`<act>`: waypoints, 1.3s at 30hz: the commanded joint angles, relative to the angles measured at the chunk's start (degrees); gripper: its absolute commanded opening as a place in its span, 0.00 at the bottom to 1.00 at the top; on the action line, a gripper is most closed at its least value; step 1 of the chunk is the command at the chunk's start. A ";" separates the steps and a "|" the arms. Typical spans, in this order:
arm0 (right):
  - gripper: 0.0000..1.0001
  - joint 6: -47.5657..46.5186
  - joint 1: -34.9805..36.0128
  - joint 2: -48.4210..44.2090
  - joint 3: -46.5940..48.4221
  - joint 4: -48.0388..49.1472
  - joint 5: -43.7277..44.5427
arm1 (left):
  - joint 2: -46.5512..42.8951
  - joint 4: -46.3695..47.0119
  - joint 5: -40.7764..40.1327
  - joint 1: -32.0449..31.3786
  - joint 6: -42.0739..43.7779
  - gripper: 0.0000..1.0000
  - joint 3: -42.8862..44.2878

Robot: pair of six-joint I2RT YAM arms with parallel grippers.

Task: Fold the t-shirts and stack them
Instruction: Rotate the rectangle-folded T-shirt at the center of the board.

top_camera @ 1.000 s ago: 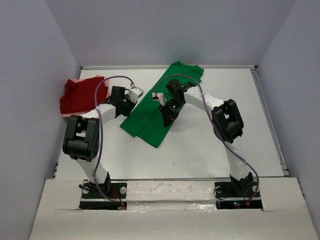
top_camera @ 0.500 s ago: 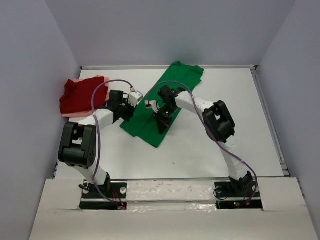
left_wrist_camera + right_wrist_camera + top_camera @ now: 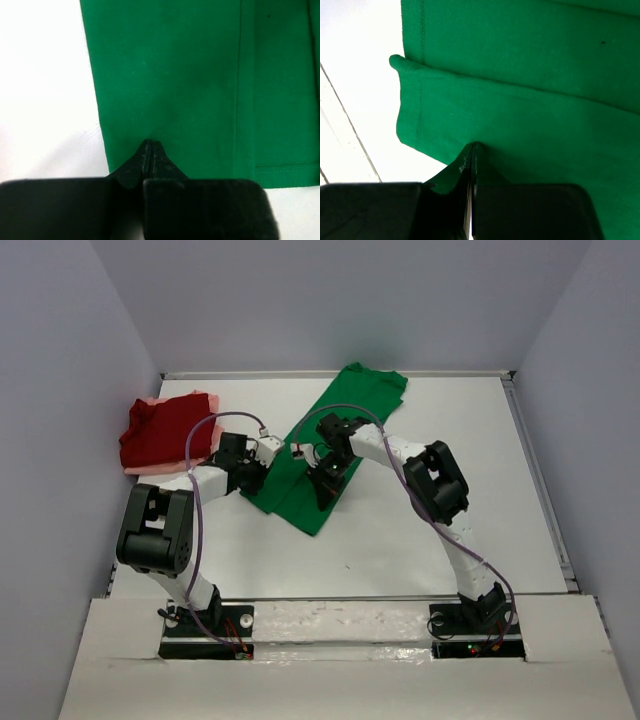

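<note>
I see the green t-shirt (image 3: 345,420) folded into a long strip, running diagonally from the upper middle of the frame down toward the centre of the table (image 3: 450,530). My left fingers (image 3: 150,150) are pressed tight together, empty, right at the cloth near its lower left edge — the fabric lies smooth around the tips. My right fingers (image 3: 472,152) are closed too, empty, right at the green fabric beside a stitched hem. At the upper left, the dark red t-shirt (image 3: 160,430) sits folded on the pale pink t-shirt (image 3: 146,403).
</note>
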 commanded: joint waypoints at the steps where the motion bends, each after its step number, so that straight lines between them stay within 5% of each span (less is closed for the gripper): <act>1: 0.00 -0.56 1.05 -1.05 -2.81 -0.13 1.47 | 0.44 0.21 -0.11 -0.79 0.83 0.00 -1.34; 11: 0.00 -1.62 1.05 -7.03 -13.88 1.80 5.07 | -2.02 -11.99 -2.84 -10.19 6.28 0.00 0.24; 24: 0.00 -1.79 -0.89 -9.50 -18.73 3.74 11.66 | -13.62 -35.01 4.62 -19.16 16.04 0.00 7.18; 39: 0.00 -3.64 -4.23 -9.93 -23.38 3.65 19.74 | -24.09 -29.50 4.11 -20.49 12.44 0.00 9.63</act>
